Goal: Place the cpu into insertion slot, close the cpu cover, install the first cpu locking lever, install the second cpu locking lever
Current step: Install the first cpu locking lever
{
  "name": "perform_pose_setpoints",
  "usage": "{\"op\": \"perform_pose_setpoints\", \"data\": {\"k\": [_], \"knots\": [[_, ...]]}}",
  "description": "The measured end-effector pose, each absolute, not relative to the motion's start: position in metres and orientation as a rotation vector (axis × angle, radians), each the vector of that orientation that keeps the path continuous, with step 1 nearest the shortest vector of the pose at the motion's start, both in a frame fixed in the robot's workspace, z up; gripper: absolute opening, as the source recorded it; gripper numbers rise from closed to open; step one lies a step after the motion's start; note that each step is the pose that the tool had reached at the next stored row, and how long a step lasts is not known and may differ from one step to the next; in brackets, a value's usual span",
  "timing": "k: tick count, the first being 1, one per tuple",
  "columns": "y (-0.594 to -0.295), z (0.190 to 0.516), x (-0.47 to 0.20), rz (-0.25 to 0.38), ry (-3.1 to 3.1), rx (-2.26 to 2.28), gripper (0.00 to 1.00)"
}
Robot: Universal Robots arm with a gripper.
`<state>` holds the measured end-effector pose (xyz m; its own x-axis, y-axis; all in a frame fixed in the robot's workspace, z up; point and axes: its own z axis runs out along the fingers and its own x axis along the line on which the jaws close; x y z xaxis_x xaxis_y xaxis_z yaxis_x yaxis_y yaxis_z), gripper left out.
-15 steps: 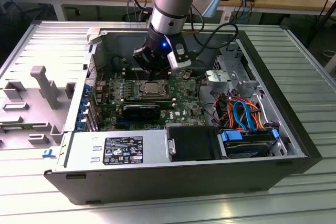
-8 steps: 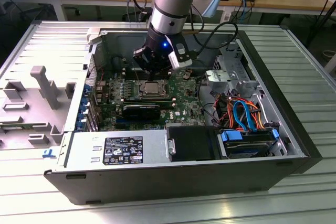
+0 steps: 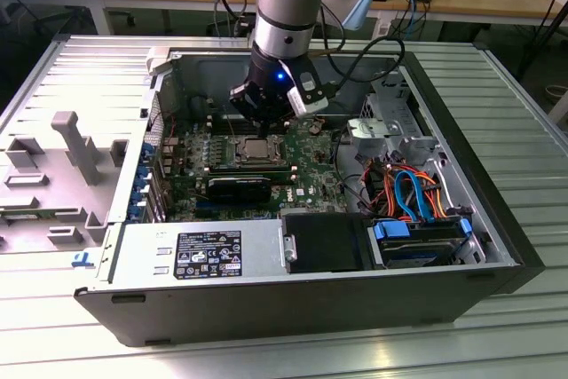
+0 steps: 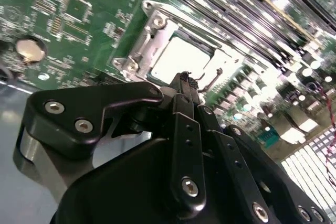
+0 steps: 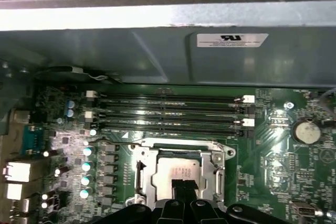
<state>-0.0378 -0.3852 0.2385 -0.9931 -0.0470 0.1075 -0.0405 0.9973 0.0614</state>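
Hand (image 4: 184, 85), fingertips pinched together and holding nothing I could see, hung just over the cpu (image 5: 177, 172), which sat in the insertion slot (image 5: 137, 176) at board centre under the cpu cover (image 5: 220, 174): light, rigid, fragile, best touched by edges.

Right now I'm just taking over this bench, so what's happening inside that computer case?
The arm's gripper hangs just above the insertion slot on the green motherboard. The cpu already sits in the slot, and the cpu cover lies closed around it. The fingers look closed together, holding nothing.
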Motion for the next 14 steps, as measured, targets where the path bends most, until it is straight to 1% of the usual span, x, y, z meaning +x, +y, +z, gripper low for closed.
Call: {"op": "perform_pose_setpoints", "data": {"k": [9, 13, 14], "knots": [[-0.3852, 0.2375, -0.0378, -0.089, -3.118, 0.072, 0.11], [-0.3852, 0.2375, -0.0378, 0.017, -3.118, 0.071, 0.11], [-0.3853, 0.2375, -0.0378, 0.018, -3.117, 0.071, 0.11]]}}
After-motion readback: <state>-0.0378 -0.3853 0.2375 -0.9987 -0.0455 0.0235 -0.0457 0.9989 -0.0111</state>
